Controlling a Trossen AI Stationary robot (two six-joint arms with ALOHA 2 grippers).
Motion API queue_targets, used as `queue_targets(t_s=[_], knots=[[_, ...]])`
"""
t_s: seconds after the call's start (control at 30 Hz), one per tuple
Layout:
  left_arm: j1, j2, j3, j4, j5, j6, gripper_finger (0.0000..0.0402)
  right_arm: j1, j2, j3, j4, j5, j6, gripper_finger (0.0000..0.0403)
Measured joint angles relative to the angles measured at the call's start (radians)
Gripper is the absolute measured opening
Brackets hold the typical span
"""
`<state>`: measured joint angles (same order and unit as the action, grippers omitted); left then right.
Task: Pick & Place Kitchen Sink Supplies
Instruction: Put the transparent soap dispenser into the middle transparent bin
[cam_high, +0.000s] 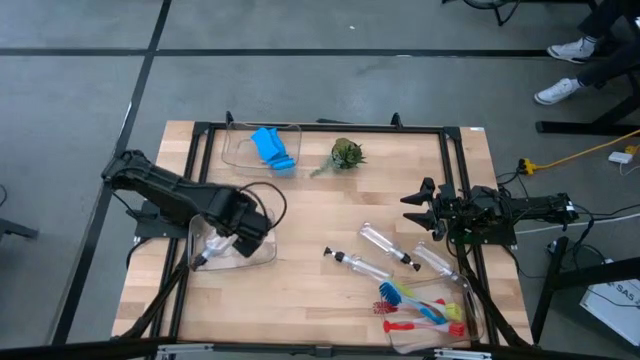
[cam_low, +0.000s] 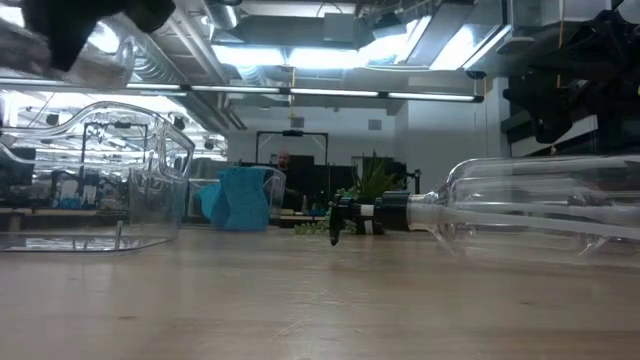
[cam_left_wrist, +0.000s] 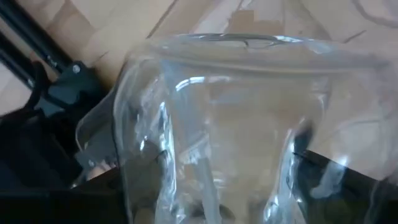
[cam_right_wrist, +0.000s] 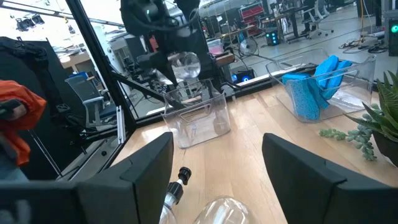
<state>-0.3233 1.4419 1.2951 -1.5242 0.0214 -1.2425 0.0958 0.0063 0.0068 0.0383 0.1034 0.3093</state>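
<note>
Filling our left wrist view, a small clear plastic bottle (cam_left_wrist: 211, 124) sits pinched in the left gripper (cam_high: 228, 243) above the near clear rectangular bin (cam_high: 262, 252); we fear it slipping or catching the rim. Our right gripper (cam_right_wrist: 217, 168) waits spread. The far clear bin (cam_high: 240, 150) holds the blue sponge (cam_high: 272, 148).

Bright ceiling strip lights (cam_low: 300, 55) glare at twelve o'clock across the room, the wooden table (cam_high: 330, 215) sits evenly lit with faint shadows, and the clear bottle (cam_left_wrist: 217, 124) near the left wrist camera smears into soft, glinting blur.
</note>
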Motion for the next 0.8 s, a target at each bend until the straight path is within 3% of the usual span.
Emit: queue_targets(t_s=[0.2,0.5,0.8], knots=[[-0.007,-0.009,-0.118,0.095,-0.008,0.164,0.0293,0.000,0.000,0.000,0.000,0.000,0.000,0.0245],[0.039,-0.002,-0.281,0.372,-0.004,0.476,0.0293,0.000,0.000,0.000,0.000,0.000,0.000,0.0245],[0.061,0.005,-0.365,0.478,-0.027,0.497,0.0293,0.000,0.000,0.000,0.000,0.000,0.000,0.0245]])
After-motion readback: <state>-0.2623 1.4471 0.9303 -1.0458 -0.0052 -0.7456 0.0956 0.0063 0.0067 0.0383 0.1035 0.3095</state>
